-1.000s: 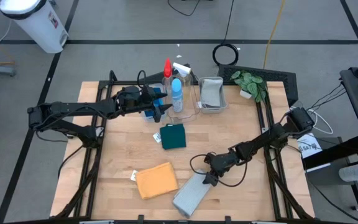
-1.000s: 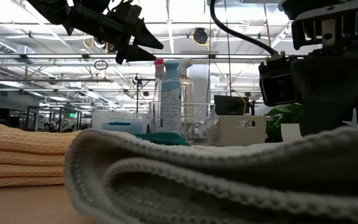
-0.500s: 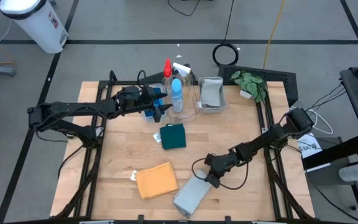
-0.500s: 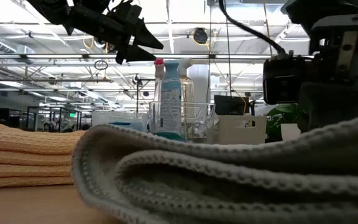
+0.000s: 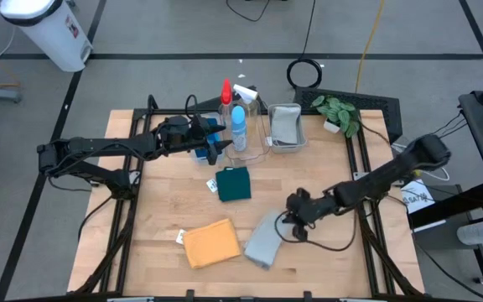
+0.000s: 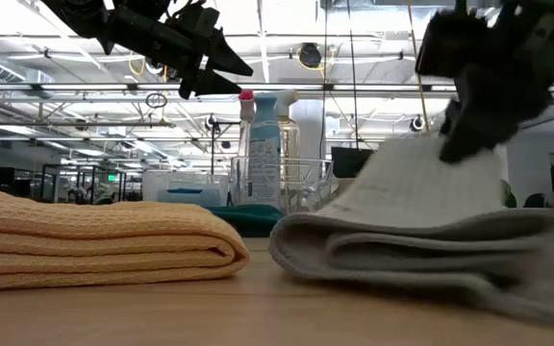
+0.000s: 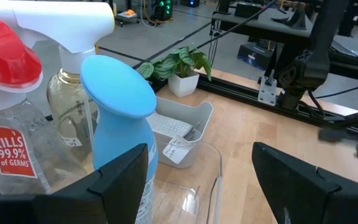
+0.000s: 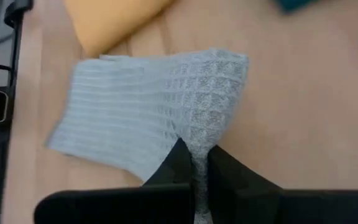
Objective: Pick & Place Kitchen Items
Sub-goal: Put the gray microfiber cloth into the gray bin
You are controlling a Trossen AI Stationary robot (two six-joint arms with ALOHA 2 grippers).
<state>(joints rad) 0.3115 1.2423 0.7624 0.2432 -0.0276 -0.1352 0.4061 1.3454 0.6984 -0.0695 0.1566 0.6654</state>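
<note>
A folded grey cloth (image 5: pixel 265 242) lies near the table's front edge, right of a folded orange cloth (image 5: pixel 210 243). My right gripper (image 5: pixel 291 224) is shut on the grey cloth's right end. A dark-green cloth (image 5: pixel 234 184) lies flat mid-table. Three spray bottles with red (image 5: pixel 225 91), blue (image 5: pixel 238 117) and white (image 5: pixel 245 92) tops stand in a clear bin (image 5: pixel 257 149) at the far side. Just left of the blue-topped bottle (image 7: pixel 120 93), my left gripper (image 5: pixel 222 148) hangs open above the table, touching nothing. My right gripper pinches the grey cloth's end nearest the table's right edge (image 8: pixel 196 132) between its two fingers (image 8: pixel 178 163). It comes slanting down from the right. That end is raised (image 6: pixel 421 178), and the rest of the folded cloth (image 6: pixel 373 255) lies on the table.
A small grey bin (image 5: pixel 284 126) holding another grey cloth stands right of the clear bin, and a green plant (image 5: pixel 338 113) stands at the far right corner. Bare wood shows between the dark-green cloth and my right arm.
My right gripper has shut on the grey cloth's right end and moved up and toward the table's far right. The cloth has slid after it, away from the front edge, with its held end raised and the rest dragging on the wood.
</note>
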